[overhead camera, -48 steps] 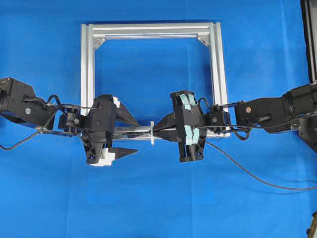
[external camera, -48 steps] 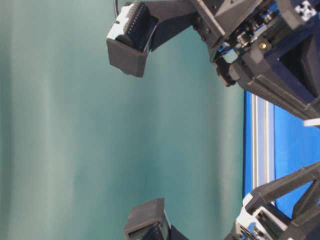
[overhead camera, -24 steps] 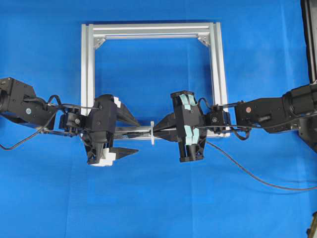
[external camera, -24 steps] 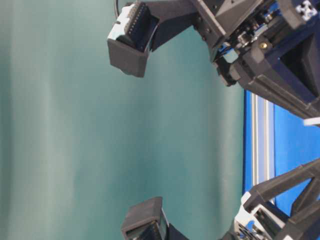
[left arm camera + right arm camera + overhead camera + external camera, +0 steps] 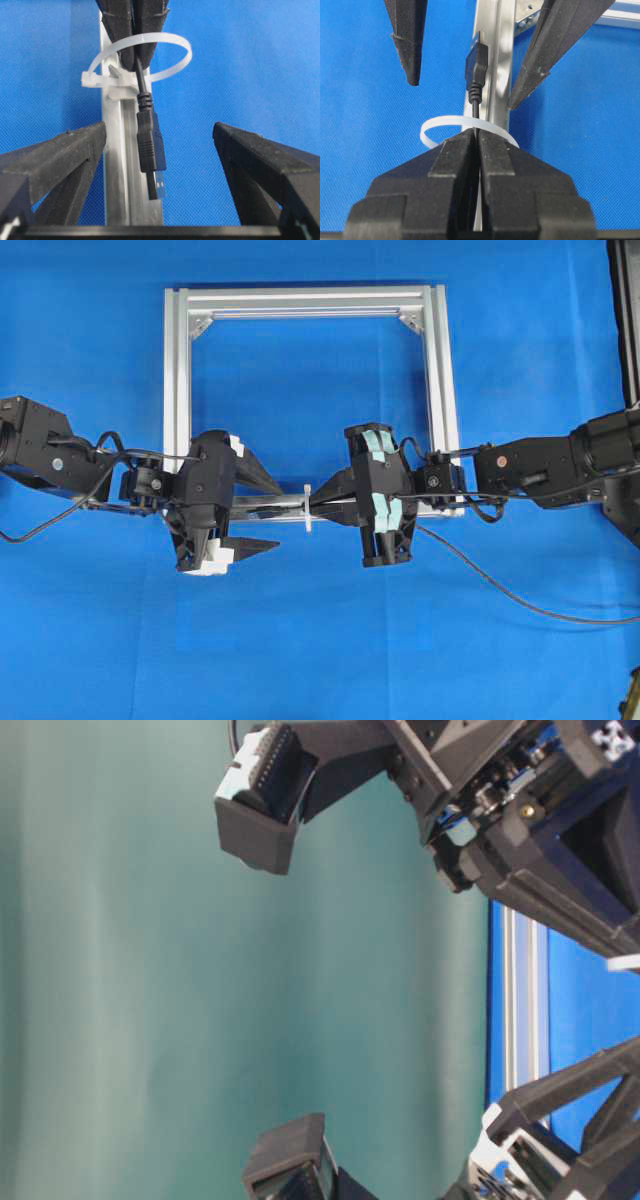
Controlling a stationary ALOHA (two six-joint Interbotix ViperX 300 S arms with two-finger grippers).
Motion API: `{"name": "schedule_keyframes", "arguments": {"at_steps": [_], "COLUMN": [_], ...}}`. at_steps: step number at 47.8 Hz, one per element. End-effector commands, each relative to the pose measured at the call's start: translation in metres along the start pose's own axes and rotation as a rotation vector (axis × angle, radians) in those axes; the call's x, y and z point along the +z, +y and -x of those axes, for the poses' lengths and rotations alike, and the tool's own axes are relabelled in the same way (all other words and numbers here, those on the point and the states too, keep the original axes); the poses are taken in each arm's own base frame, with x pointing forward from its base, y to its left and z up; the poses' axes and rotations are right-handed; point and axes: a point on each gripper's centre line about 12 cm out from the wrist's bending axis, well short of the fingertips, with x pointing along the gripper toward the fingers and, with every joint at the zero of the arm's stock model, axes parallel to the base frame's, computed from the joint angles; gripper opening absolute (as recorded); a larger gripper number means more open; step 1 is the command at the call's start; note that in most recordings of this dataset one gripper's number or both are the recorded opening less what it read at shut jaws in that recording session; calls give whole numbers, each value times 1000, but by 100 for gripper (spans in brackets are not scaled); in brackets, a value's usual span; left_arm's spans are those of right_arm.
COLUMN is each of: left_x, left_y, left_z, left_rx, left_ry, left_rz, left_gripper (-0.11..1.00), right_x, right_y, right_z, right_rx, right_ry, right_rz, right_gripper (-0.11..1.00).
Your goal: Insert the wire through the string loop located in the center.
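Note:
The white string loop [image 5: 307,508] stands on the front rail of the silver frame [image 5: 300,302]. My right gripper [image 5: 314,503] is shut on the thin black wire [image 5: 477,107] just behind the loop [image 5: 427,131]. The wire runs through the loop [image 5: 185,46], and its dark plug [image 5: 150,145] with a silvery end lies on the far side, over the rail [image 5: 117,165]. My left gripper [image 5: 160,130] is open, its fingers wide apart on either side of the plug, touching nothing. From above, the left gripper [image 5: 277,517] faces the right one across the loop.
The rest of the wire [image 5: 500,585] trails off to the right over the blue cloth. The frame's corner brackets [image 5: 408,318] sit at the back. Black arm parts [image 5: 540,850] fill the table-level view close to the camera.

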Motion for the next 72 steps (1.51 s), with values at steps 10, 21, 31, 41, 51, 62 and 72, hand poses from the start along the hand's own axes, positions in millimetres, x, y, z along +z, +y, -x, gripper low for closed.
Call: {"name": "schedule_keyframes", "arguments": {"at_steps": [10,21,31,41,51,62,72], "left_x": [12,12,13,17,17,17,17], "left_y": [-1,-1,-1,2,3,3,3], "left_z": [1,1,1,4,4,4,4], "left_rx": [-2,-3,-3,2,5,5,5], "left_ry": [-40,-38,-41,-63,-74,-74,-74], "left_rz": [1,-1,2,4,5,5,5], "left_gripper": [91,91,88,34,7,7,7], "right_x": [10,10,10,10,10,9,8], "right_y": [0,0,0,0,0,1,1], "right_z": [2,2,2,2,2,2,2], "right_rx": [2,1,2,1,2,7,8], "right_ry": [-31,-29,-31,-29,-29,-27,-24], "right_rz": [1,1,1,1,2,15,18], "right_gripper": [-3,-3,-3,-3,-3,-3,-3]}}
